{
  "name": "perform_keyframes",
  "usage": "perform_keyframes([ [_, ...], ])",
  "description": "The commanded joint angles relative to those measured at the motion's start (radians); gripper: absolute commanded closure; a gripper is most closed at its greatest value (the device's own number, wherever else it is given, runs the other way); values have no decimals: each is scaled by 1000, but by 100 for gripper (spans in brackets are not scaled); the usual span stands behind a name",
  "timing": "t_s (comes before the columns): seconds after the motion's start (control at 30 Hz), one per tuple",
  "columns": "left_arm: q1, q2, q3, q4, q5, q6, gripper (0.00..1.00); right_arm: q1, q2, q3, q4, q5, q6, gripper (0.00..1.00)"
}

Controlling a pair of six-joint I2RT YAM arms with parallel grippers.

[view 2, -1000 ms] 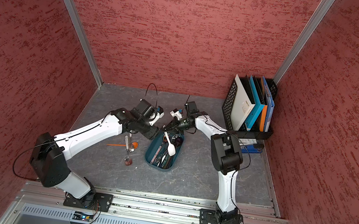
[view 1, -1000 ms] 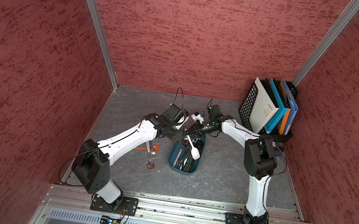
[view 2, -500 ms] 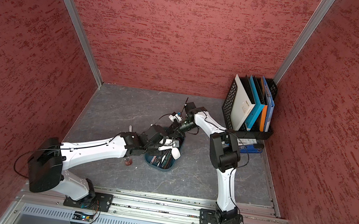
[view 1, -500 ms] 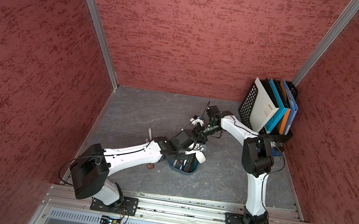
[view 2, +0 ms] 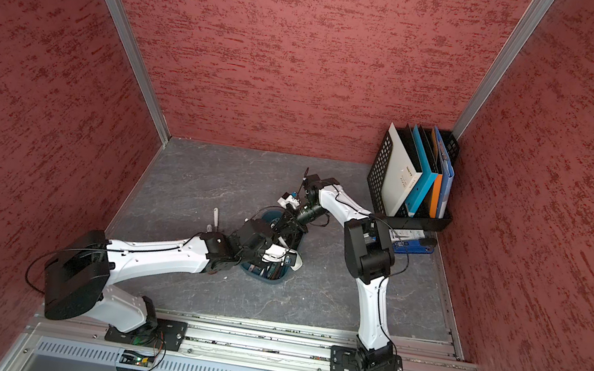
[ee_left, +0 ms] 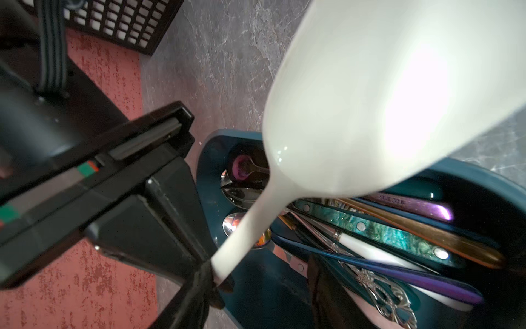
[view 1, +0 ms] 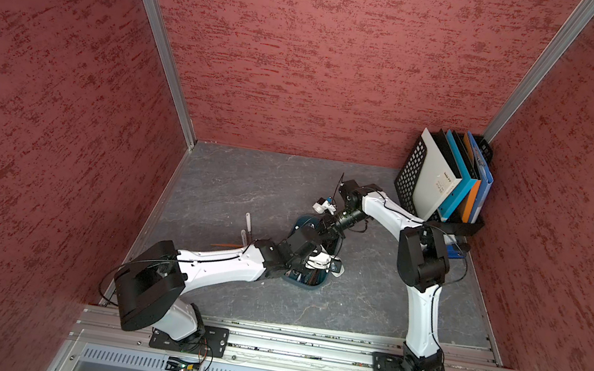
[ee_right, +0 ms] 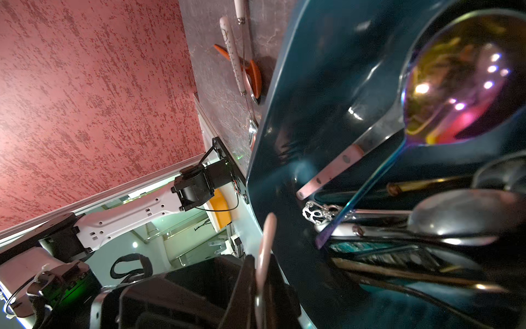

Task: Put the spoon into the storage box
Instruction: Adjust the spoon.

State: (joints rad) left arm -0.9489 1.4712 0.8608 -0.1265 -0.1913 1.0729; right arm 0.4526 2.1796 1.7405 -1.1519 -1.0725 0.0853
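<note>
The white spoon (ee_left: 355, 114) hangs slanted over the dark teal storage box (ee_left: 210, 148), its bowl (view 1: 336, 270) above the box's near end. My right gripper (ee_right: 260, 267) is shut on the spoon's handle (ee_right: 266, 242), reaching in from the far end of the box (view 1: 306, 221). My left gripper (ee_left: 264, 282) is low over the box with its fingers apart. The handle's end lies against one of its fingers (ee_left: 205, 284), and the other finger is clear of it. In both top views the two grippers meet over the box (view 2: 275, 215) and hide most of it.
Several pieces of cutlery (ee_left: 384, 233) lie in the box. Left of it on the grey table are two white-handled utensils (view 1: 248, 223) and an orange one (view 1: 226, 245). A black mesh file rack (view 1: 409, 171) with folders stands at the back right. Red walls close in three sides.
My left arm has swung down and across from the box's far left, bringing its gripper over the box by the spoon's handle, with its jaws narrowing. The right gripper has kept hold of the spoon.
</note>
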Motion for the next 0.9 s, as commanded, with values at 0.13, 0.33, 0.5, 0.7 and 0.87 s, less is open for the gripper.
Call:
perform_keyframes([
  [0.13, -28, -7, -44, 135, 91, 138, 49, 51, -7, 23, -56, -77, -19, 100],
  [0.33, -30, -2, -62, 130, 106, 163, 57, 52, -9, 19, -73, -74, -34, 100],
  [0.5, -28, 12, -62, 124, 103, 169, 69, 52, -14, 13, -84, -66, -42, 100],
  [0.7, -31, 24, -59, 129, 81, 175, 80, 53, -14, 4, -86, -65, -46, 100],
  [0.87, -51, 30, -61, 148, 63, 186, 91, 53, -15, -1, -80, -75, -47, 100],
])
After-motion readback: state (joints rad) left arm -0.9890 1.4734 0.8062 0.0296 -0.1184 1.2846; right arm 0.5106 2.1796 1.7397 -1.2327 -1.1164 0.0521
